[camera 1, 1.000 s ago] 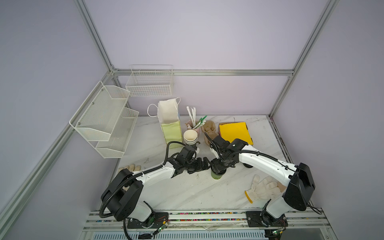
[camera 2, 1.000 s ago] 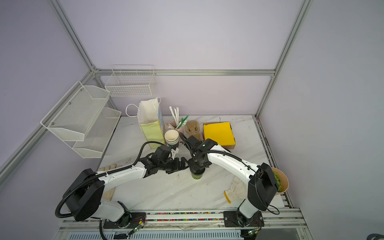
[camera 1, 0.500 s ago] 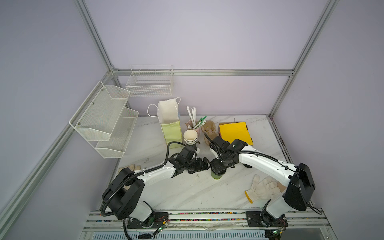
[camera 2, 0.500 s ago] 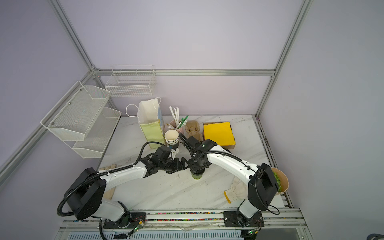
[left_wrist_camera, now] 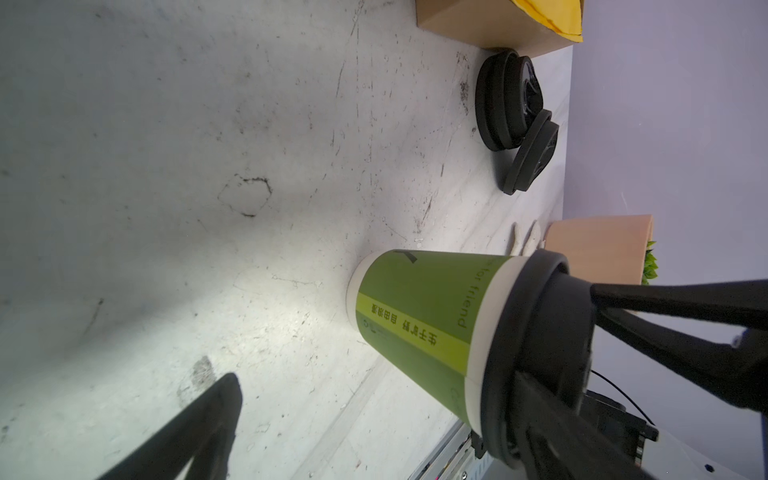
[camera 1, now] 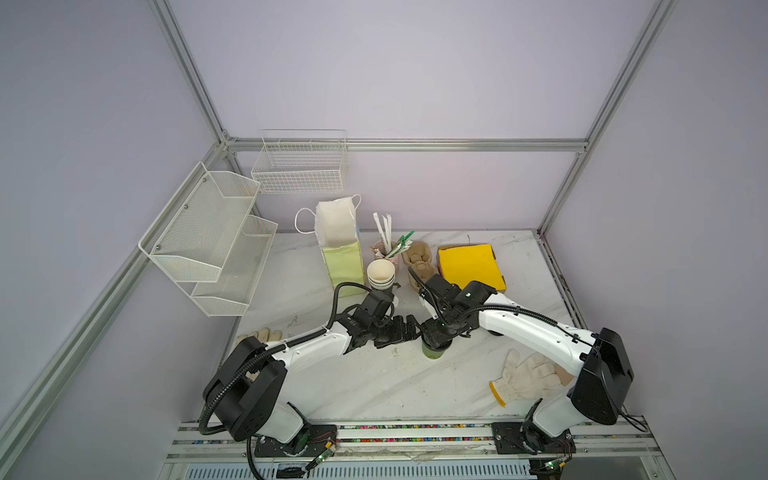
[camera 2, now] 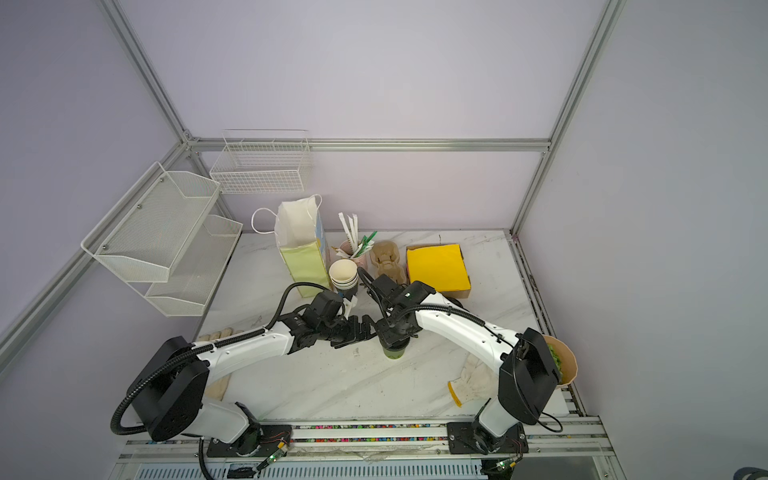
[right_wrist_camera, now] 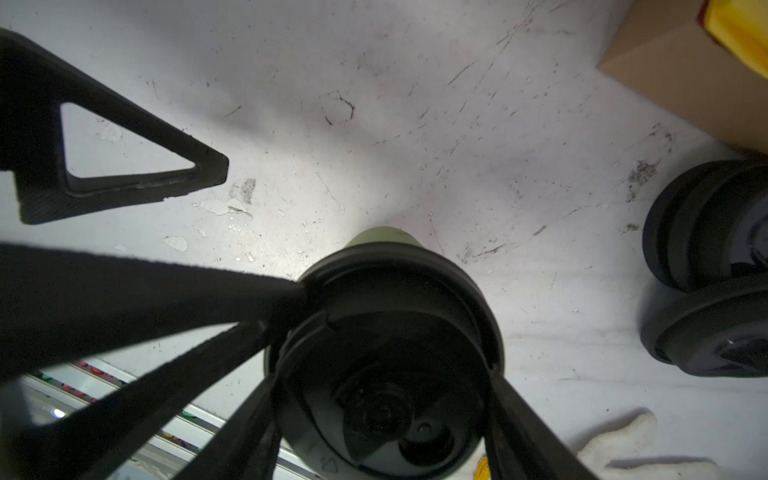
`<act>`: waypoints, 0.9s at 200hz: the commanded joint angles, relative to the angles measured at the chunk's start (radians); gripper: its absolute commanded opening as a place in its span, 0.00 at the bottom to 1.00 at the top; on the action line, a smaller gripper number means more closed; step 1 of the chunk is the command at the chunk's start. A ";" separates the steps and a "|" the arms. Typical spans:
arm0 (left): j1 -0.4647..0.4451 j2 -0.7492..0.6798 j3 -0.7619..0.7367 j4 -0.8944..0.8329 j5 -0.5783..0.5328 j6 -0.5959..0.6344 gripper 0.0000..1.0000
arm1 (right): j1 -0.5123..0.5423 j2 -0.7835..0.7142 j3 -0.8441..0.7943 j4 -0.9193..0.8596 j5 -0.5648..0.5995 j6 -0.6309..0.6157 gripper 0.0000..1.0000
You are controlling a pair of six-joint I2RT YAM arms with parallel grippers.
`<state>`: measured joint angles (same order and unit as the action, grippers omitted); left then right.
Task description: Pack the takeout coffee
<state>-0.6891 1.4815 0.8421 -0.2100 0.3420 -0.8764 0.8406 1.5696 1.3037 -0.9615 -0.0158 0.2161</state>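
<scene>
Takeout coffee stands upright near the middle of the marble table, black lid on top. Right gripper is over it from above, fingers clamped on opposite sides of that lid. Left gripper sits just beside the cup, jaws spread wide, holding nothing. Paper bag stands open, well behind it.

The dark green paper takeout cup reads "for friend" beside its pale band; its lighter green stripe carries Chinese characters.
</scene>
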 commanded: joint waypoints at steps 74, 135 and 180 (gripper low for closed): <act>0.000 0.077 0.165 -0.121 -0.045 0.051 1.00 | 0.019 0.018 -0.058 -0.069 -0.097 0.003 0.63; 0.000 0.131 0.220 -0.123 -0.043 0.055 1.00 | 0.028 0.028 -0.057 -0.058 -0.104 -0.001 0.63; -0.001 0.149 0.165 -0.131 -0.032 0.056 1.00 | 0.030 0.017 -0.059 -0.059 -0.098 0.000 0.63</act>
<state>-0.6857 1.6062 1.0042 -0.2794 0.3332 -0.8448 0.8436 1.5631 1.2957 -0.9527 -0.0147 0.2153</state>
